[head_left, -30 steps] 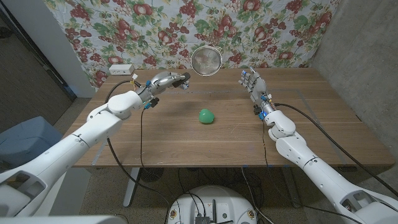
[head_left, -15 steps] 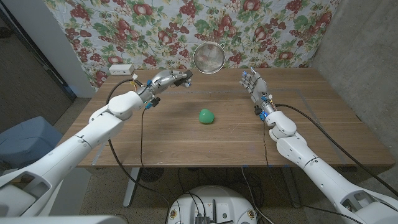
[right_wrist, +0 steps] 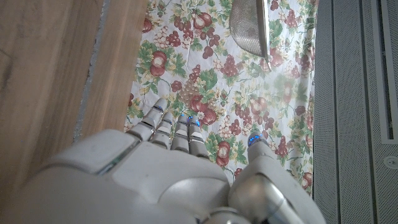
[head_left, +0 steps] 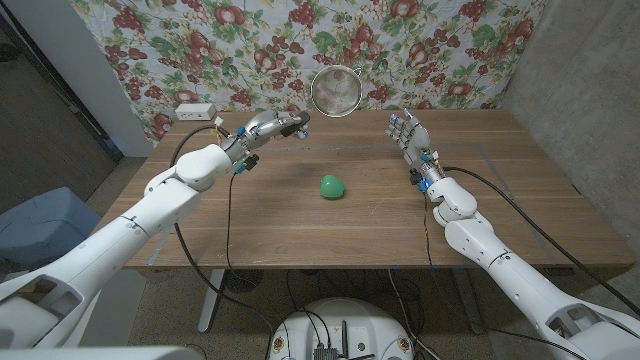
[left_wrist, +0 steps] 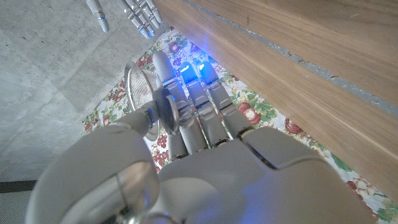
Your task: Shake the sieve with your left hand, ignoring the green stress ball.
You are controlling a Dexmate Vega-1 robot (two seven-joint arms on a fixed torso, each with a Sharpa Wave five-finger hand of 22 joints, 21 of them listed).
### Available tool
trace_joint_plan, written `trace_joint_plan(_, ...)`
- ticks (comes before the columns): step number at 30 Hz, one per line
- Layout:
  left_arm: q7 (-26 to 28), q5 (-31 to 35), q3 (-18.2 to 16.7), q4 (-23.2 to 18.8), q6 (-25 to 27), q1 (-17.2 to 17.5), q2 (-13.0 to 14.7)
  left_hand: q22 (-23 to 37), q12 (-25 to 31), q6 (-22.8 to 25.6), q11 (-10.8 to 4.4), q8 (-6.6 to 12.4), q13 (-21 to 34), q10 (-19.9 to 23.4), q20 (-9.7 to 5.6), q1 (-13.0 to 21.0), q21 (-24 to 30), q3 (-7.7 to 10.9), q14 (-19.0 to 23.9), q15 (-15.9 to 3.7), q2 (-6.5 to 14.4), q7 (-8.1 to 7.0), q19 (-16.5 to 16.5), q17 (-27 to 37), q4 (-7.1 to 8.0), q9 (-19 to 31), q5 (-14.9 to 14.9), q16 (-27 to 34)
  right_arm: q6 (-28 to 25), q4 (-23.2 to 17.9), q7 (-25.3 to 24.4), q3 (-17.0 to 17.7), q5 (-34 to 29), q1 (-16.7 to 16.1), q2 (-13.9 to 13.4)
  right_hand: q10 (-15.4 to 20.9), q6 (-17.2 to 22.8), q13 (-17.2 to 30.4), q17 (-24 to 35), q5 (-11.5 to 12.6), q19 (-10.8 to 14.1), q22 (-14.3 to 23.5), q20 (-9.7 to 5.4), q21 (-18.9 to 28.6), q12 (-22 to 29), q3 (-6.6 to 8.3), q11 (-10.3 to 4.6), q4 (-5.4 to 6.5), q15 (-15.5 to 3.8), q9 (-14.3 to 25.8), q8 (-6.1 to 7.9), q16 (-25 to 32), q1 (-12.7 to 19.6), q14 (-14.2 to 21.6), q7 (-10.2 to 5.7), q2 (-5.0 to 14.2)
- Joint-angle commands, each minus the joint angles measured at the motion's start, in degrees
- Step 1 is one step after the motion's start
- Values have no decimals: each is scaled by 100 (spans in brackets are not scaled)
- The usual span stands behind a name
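Sieve (head_left: 335, 93) held aloft over the far edge of the surface (head_left: 300, 220), its handle pinched in the left hand (head_left: 272, 127) and its long axis running from that hand toward the robot's right, bowl outermost against the floral backdrop. Right hand (head_left: 408, 137) stands idle with fingers spread, holding nothing (well apart from the sieve). Green stress ball (head_left: 332, 187) lies mid-surface, nearer the robot, between the arms.
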Motion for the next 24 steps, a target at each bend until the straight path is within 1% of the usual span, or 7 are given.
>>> trace_joint_plan(1,498,-162,-4,-707,1778,-34,189,6,-13,106,-334,41,8,383,-211,119,50,24,24,-659,160,-27,16,22,33,15,28,8,3,61,12,12,23,24,20,32,38,19,-6,-4,57,11,-13,-21,31,4,14,-20,18,-7,27,38,-33,4,4,-26)
trace_joint_plan(2,480,-237,4,-742,1975,-74,201,6,-15,112,-332,44,2,393,-212,120,55,25,34,-659,163,-22,24,21,31,14,28,11,3,65,13,12,23,27,22,36,36,19,-8,-4,59,11,-11,-25,32,4,31,-21,19,-7,27,38,-34,4,6,-26)
trace_joint_plan(6,403,-512,61,-824,2704,-262,237,4,-27,134,-320,46,-18,411,-215,128,73,31,56,-663,172,17,52,19,20,-3,29,19,3,88,4,8,11,45,32,35,36,19,-13,-4,63,11,-8,-37,32,5,16,-21,19,-7,26,39,-37,3,7,-25)
trace_joint_plan(11,547,-838,83,-956,3609,-442,249,3,-40,141,-289,46,-40,434,-227,135,97,37,95,-657,183,55,90,17,11,-15,25,34,-9,147,30,-6,21,92,58,34,35,18,-21,-4,68,11,-10,-52,32,7,22,-24,21,-8,26,38,-37,-1,8,-24)
trace_joint_plan(13,584,-934,100,-966,3842,-508,253,1,-52,148,-280,47,-48,430,-227,140,108,43,108,-655,187,83,108,14,4,-23,24,37,-7,170,35,-10,21,109,70,32,36,18,-23,-4,71,11,-11,-58,31,7,23,-24,16,-8,26,37,-38,-5,7,-24)
trace_joint_plan(18,578,-1032,187,-939,4077,-643,282,0,-77,141,-254,43,-71,426,-222,145,129,54,117,-643,190,112,133,6,-5,-32,17,35,-10,215,54,-19,23,144,90,34,40,18,-29,-4,73,12,-3,-73,32,8,12,-24,20,-8,28,40,-41,-1,7,-23)
trace_joint_plan(24,516,-1067,297,-865,4172,-784,307,-1,-94,143,-247,40,-88,425,-220,145,139,60,122,-639,193,134,138,1,-6,-43,12,33,-11,219,23,-21,4,149,99,25,39,18,-37,-4,78,12,-1,-92,29,10,13,-26,20,-8,27,40,-43,-4,5,-21)
